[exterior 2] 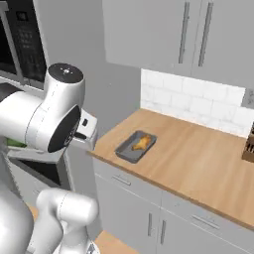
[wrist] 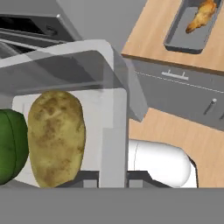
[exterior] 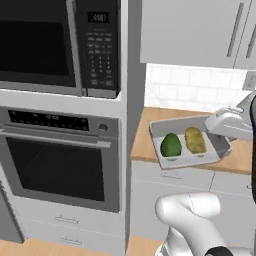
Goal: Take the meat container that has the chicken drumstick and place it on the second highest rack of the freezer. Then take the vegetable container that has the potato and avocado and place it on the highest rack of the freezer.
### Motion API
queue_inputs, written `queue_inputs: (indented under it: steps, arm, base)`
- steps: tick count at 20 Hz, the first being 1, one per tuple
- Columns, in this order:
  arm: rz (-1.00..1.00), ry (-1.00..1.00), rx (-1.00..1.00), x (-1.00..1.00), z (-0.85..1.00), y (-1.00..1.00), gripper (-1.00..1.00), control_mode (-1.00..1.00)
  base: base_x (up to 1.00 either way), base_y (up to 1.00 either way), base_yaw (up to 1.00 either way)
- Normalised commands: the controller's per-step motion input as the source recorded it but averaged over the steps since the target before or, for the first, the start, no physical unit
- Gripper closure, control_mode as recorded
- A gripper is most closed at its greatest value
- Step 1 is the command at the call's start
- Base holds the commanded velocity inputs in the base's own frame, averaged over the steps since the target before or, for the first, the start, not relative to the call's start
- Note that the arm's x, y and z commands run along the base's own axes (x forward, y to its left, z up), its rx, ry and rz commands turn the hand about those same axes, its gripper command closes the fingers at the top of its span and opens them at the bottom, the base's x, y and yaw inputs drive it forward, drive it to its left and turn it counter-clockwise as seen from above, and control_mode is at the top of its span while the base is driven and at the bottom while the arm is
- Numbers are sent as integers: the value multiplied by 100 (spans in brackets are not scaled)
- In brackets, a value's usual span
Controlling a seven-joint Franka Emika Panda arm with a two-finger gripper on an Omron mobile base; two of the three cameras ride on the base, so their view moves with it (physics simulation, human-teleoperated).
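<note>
Potato [wrist: 56, 138] and avocado [wrist: 8, 146] ride the vegetable container [wrist: 111, 131], end effector [wrist: 111, 181] clamped on its rim — keep it level towards the freezer.

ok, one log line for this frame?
gripper: shut on vegetable tray, lifted off counter | in tray: potato, avocado | drumstick tray: on counter

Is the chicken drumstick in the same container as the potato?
No, the chicken drumstick lies in its own tray on the counter, apart from the potato.
</note>
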Motion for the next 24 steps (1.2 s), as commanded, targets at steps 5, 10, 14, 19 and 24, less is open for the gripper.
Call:
queue_inputs:
  steps: [5, 10, 14, 19, 24]
  arm:
    - [0, 0, 0, 0, 0, 0, 100, 100]
    - [0, 0, 0, 0, 0, 0, 100, 100]
    - [0, 0, 0, 0, 0, 0, 100, 100]
    - [0, 0, 0, 0, 0, 0, 100, 100]
    - [0, 0, 0, 0, 0, 0, 100, 100]
  base:
    - [13, 24, 99]
    - [21, 46, 89]
    - [56, 71, 67]
    - [99, 80, 25]
    - [100, 71, -1]
